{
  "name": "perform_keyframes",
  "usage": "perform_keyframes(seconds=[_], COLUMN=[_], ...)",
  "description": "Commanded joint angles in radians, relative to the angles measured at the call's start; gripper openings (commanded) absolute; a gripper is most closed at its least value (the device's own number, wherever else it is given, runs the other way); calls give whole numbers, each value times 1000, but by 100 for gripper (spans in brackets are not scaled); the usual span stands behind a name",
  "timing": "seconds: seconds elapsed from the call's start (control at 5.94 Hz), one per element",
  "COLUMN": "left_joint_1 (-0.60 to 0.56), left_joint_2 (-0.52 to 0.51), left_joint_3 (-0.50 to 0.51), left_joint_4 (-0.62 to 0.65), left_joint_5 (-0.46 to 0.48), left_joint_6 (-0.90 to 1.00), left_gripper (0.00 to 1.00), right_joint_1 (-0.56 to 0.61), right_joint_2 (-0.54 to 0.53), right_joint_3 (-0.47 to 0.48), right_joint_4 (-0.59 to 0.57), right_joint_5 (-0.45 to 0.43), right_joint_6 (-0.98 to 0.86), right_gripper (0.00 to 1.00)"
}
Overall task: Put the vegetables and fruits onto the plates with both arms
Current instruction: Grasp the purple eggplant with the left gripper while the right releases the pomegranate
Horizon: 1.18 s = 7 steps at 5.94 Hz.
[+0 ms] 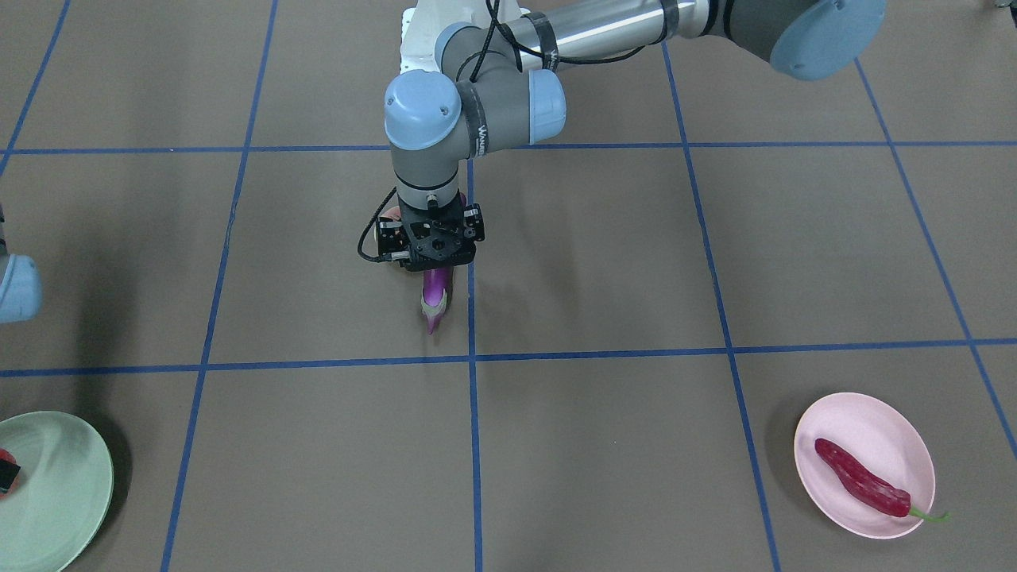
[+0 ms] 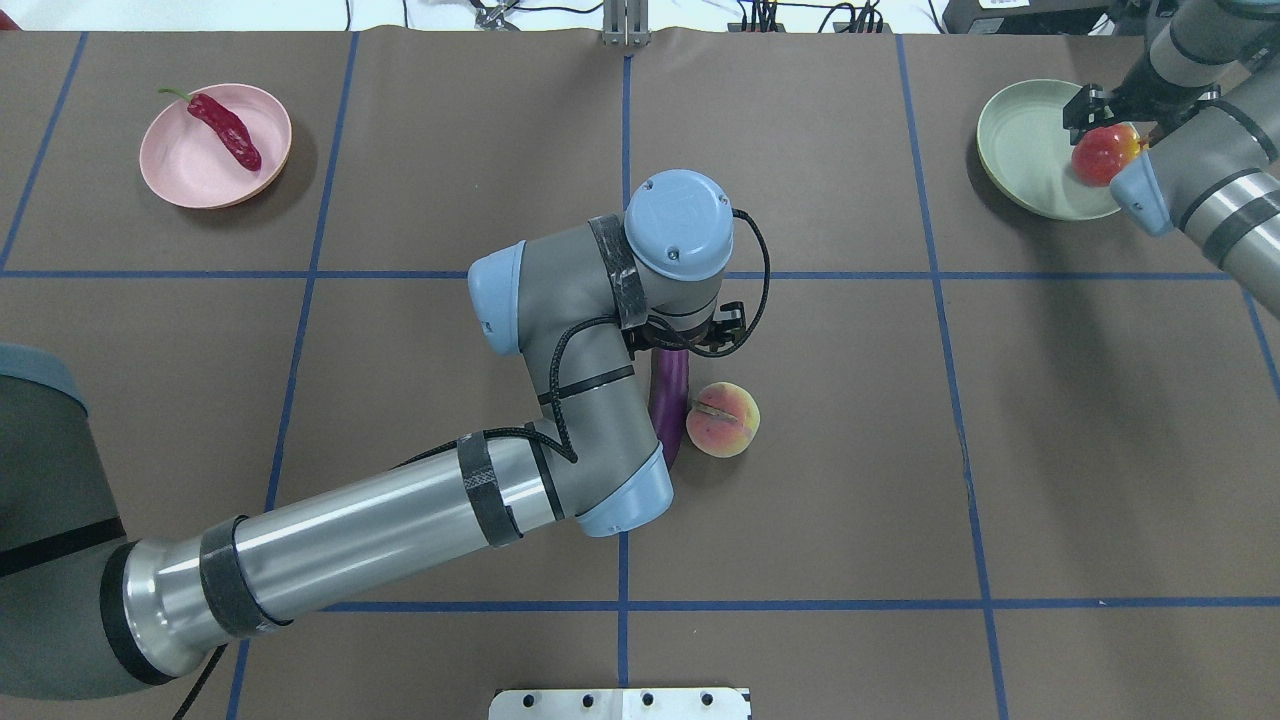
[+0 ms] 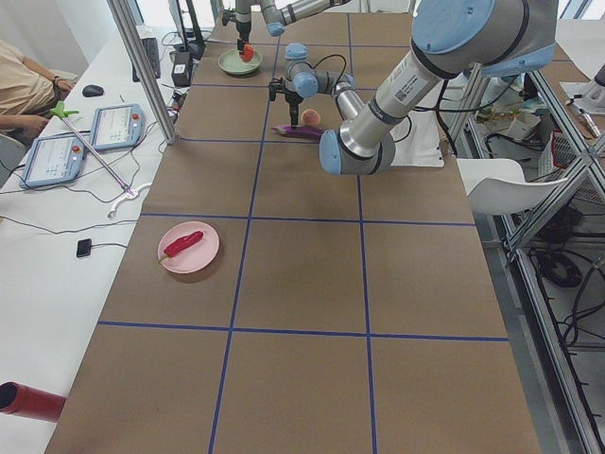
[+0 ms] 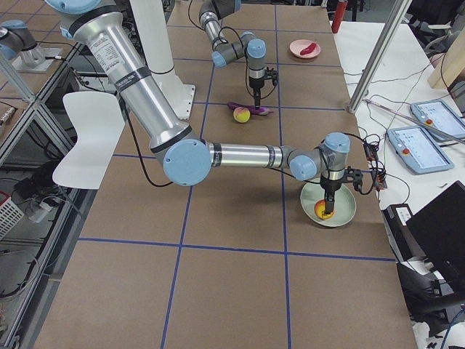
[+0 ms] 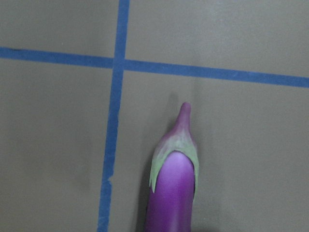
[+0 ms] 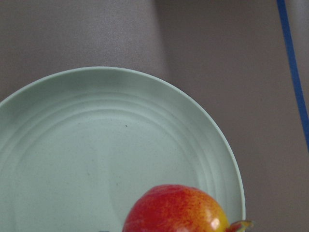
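- Now the long glossy purple eggplant (image 2: 670, 400) lies mid-desk, touching the fuzzy yellow-pink peach (image 2: 723, 419) at its 3 o'clock.
- Left gripper (image 1: 430, 253) sits over it; grip unclear.
- Right gripper (image 2: 1112, 112) sits open over the red-orange round fruit (image 6: 177, 210) on the mint-green plate (image 6: 96, 145).

My left arm (image 2: 400, 520) reaches to mid-table, wrist vertical, left gripper (image 1: 430, 253) pointing straight down, grip unclear; my right arm (image 2: 1215, 185) extends far right, right gripper (image 2: 1105, 112) lowered, fingers open over the red-orange fruit (image 2: 1104, 153).
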Motion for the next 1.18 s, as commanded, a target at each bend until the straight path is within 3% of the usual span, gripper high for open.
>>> perform_keyframes(seconds=[0.0, 0.17, 0.51, 0.67, 0.84, 1.01], left_joint_1=[8, 16, 22, 22, 21, 13], left_joint_2=[-8, -11, -12, -21, -23, -32], left_joint_3=[55, 81, 107, 106, 101, 98], left_joint_4=[-6, -37, -63, -66, -66, -62], left_joint_5=[14, 14, 15, 12, 6, 6], left_joint_6=[41, 35, 27, 15, 19, 21], left_gripper=[100, 97, 80, 20, 0, 0], right_joint_1=[29, 41, 52, 52, 50, 14], right_joint_2=[-11, -11, -11, -2, -3, -34], right_joint_3=[9, 32, 69, 125, 185, 286], right_joint_4=[-1, -3, -18, -88, -143, -151], right_joint_5=[3, 4, 18, 27, 73, 146], right_joint_6=[-72, -79, -79, -73, -62, -2], right_gripper=[100, 100, 100, 100, 100, 100])
